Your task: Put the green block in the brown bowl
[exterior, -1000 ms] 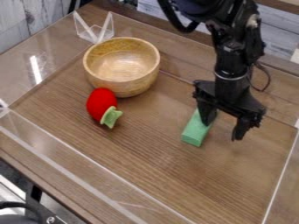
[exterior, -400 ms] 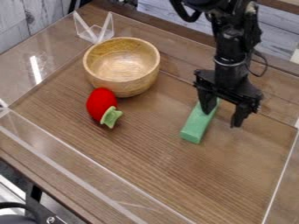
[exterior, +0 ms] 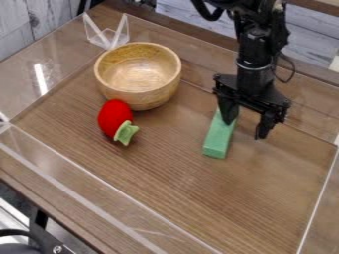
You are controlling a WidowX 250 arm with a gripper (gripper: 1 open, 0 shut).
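While fingers (exterior: 248, 120) gape released | one green block (exterior: 219, 136) | one brown bowl (exterior: 138, 74) | one strawberry toy (exterior: 117, 119)

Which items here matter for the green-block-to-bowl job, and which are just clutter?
In play:
- green block, lying on the table
- brown wooden bowl, empty
- gripper, open, over the block's far end

Lying about:
- red strawberry toy, in front of the bowl
- clear plastic piece, behind the bowl
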